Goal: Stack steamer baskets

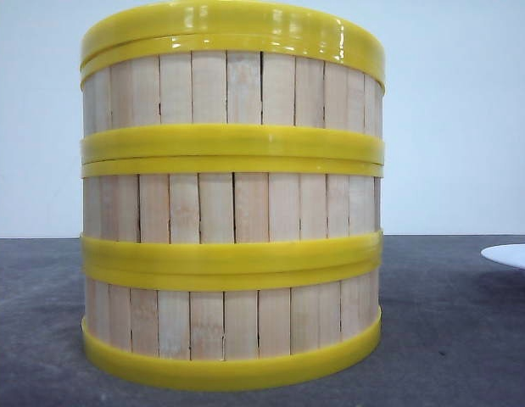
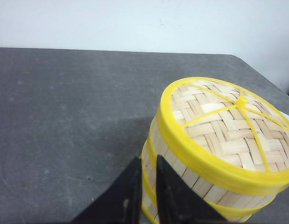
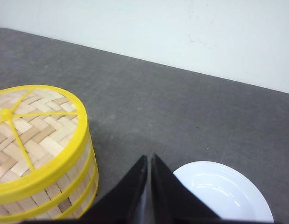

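Stacking looks finished: we see steamer baskets [image 1: 232, 195] piled on the table [image 2: 65, 116], beside our empty, closed left end effector [image 2: 146, 186] and right end effector [image 3: 149, 186]; next, retreat.

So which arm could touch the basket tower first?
Left, probably: the left gripper sits right beside the steamer baskets; the right gripper points between them and the white plate.

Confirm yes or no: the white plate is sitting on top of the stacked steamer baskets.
No. The white plate lies on the grey table, apart from the steamer baskets, whose woven top carries nothing.
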`<action>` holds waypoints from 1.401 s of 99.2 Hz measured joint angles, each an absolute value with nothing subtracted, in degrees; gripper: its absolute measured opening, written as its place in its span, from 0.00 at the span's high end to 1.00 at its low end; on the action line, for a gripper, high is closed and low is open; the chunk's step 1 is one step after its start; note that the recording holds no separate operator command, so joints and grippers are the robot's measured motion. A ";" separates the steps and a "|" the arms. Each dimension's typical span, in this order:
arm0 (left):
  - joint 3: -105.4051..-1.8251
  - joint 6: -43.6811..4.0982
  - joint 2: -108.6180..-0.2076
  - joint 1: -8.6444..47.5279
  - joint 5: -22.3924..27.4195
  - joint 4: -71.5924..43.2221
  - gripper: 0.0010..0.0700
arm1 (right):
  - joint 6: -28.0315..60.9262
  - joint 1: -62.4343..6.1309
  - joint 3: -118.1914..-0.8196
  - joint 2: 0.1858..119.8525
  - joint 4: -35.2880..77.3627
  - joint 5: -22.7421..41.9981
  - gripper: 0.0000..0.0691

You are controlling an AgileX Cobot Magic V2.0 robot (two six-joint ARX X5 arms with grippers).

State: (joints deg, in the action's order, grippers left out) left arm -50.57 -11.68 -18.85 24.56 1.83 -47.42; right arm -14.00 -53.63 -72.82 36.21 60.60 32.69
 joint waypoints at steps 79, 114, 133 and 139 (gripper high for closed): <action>-48.53 -5.37 -18.65 20.69 -1.41 -44.07 0.97 | -14.00 -53.63 -72.82 36.21 60.60 32.82 0.99; -28.25 2.22 -12.19 6.13 -1.58 -24.71 0.97 | -14.00 -53.63 -72.82 36.21 60.60 32.82 0.99; -16.71 2.57 -8.21 1.85 -1.58 -19.09 0.97 | -14.02 -53.63 -72.82 36.21 60.60 32.82 0.99; -14.17 2.57 -7.03 1.26 -1.61 -18.02 0.97 | -14.00 -53.63 -72.82 36.18 60.60 32.82 0.99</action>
